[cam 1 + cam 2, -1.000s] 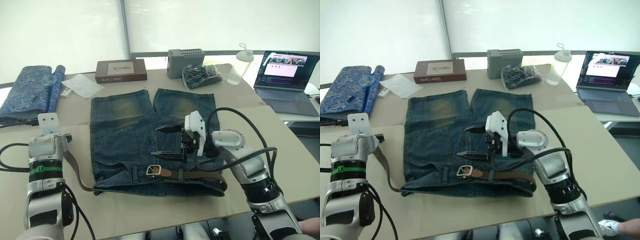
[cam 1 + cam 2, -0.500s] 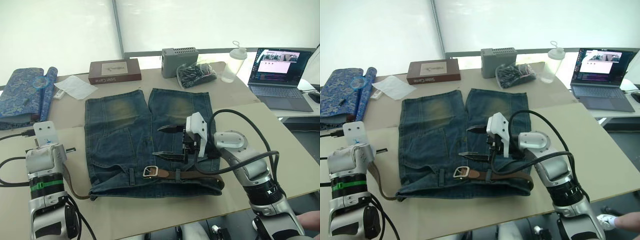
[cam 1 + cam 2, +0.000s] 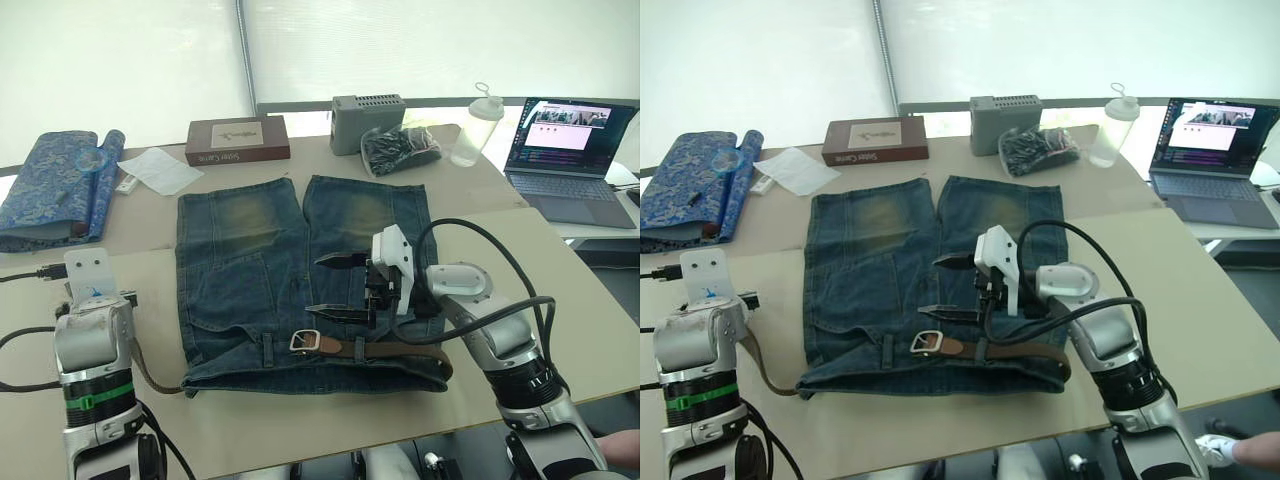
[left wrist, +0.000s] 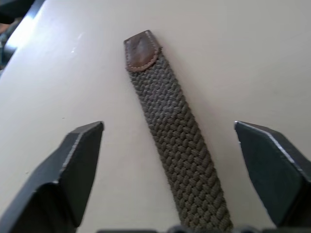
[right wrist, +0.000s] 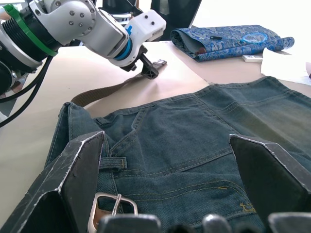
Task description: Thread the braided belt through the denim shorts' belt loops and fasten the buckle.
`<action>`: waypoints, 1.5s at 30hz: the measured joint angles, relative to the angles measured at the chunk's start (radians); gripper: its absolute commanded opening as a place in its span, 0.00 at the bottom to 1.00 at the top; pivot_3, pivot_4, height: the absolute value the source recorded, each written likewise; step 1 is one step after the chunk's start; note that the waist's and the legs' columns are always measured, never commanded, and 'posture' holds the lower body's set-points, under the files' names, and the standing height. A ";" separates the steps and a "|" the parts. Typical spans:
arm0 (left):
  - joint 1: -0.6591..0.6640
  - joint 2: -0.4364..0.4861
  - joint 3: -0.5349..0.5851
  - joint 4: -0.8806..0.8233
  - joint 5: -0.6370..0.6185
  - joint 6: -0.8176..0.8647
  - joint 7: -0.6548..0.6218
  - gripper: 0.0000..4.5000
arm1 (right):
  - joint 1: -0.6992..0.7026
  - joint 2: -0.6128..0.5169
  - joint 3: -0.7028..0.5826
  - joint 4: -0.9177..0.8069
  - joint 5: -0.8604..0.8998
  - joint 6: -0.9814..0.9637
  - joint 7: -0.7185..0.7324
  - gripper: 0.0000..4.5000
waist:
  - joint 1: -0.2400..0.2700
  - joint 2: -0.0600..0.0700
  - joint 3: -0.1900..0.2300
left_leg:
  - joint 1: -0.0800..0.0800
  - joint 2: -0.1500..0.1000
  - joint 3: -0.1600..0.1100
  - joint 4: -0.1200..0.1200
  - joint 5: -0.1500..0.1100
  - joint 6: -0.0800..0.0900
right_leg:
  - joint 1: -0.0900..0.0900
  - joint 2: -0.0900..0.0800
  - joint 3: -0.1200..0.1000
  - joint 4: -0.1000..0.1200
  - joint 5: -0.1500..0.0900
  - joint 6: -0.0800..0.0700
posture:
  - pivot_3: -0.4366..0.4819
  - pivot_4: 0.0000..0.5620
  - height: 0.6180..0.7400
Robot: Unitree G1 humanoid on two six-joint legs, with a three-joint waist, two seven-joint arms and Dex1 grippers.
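Both pincers stood wide open, holding nothing: left pincer (image 4: 167, 160) over the braided belt (image 4: 175, 150), right pincer (image 3: 335, 285) above the buckle (image 3: 305, 341). Likely risk: 1 loose tip could snag entering the belt loops (image 5: 112, 161).

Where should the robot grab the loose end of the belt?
Probably just behind the leather tip of the belt. That end lies flat and straight on the table, between the left tool's open fingers. Coming straight down, a finger on each long edge, should pinch the narrow strap.
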 measured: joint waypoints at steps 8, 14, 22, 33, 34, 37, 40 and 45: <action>-0.001 -0.022 -0.004 0.063 0.090 -0.050 0.053 0.99 | -0.001 0.000 0.001 0.004 0.000 0.003 0.002 1.00 | 0.001 0.000 0.000 | 0.000 0.000 0.000 0.000 0.000 0.000 | 0.000 0.000 0.000 0.000 0.000 0.000 | 0.48 0.27 1.00; -0.034 -0.043 0.040 0.126 0.077 -0.114 0.019 0.99 | -0.001 0.000 0.001 0.003 0.000 0.006 0.000 1.00 | 0.006 0.000 0.000 | 0.000 0.000 0.000 0.000 0.000 0.000 | 0.000 0.000 0.000 0.000 0.000 0.000 | 0.48 0.27 1.00; -0.052 -0.043 0.049 0.147 0.049 -0.162 -0.053 0.99 | -0.001 0.000 0.001 0.003 0.000 0.007 -0.002 1.00 | 0.013 0.000 0.000 | 0.000 0.000 0.000 0.001 0.000 0.000 | 0.000 -0.001 0.000 0.000 0.000 0.000 | 0.48 0.27 1.00; -0.057 -0.042 0.001 0.130 0.025 -0.181 -0.154 0.99 | -0.001 -0.001 0.001 0.003 0.000 0.007 -0.002 1.00 | 0.015 0.000 0.000 | 0.000 0.000 0.000 0.001 0.000 0.000 | 0.000 0.000 0.000 0.000 0.000 0.000 | 0.48 0.27 1.00; -0.057 -0.042 -0.006 0.123 0.024 -0.181 -0.163 0.99 | -0.001 -0.001 0.001 0.003 0.000 0.007 -0.002 1.00 | 0.015 0.000 0.000 | -0.001 0.000 0.000 0.001 0.000 0.000 | 0.000 0.000 0.000 0.000 0.000 0.000 | 0.48 0.27 1.00; -0.057 -0.044 -0.018 0.098 0.024 -0.177 -0.172 0.99 | -0.001 -0.001 0.001 0.003 0.000 0.007 -0.001 1.00 | 0.014 0.000 0.000 | -0.001 0.000 0.000 0.001 0.000 0.000 | 0.000 0.000 0.000 0.000 0.000 0.000 | 0.48 0.27 1.00; -0.058 -0.054 -0.024 0.077 0.025 -0.168 -0.172 0.99 | -0.001 -0.001 0.001 0.003 0.000 0.007 -0.001 1.00 | 0.014 0.000 0.000 | -0.001 0.000 0.000 0.001 0.000 0.000 | 0.000 0.000 0.000 0.000 0.000 0.000 | 0.48 0.27 1.00; -0.051 -0.067 -0.044 0.079 0.056 -0.139 -0.132 0.99 | -0.002 -0.001 0.002 0.003 -0.001 0.007 0.000 1.00 | 0.015 0.000 0.000 | -0.001 0.000 0.000 0.001 0.000 0.000 | 0.000 0.000 0.000 0.000 0.000 0.000 | 0.48 0.27 1.00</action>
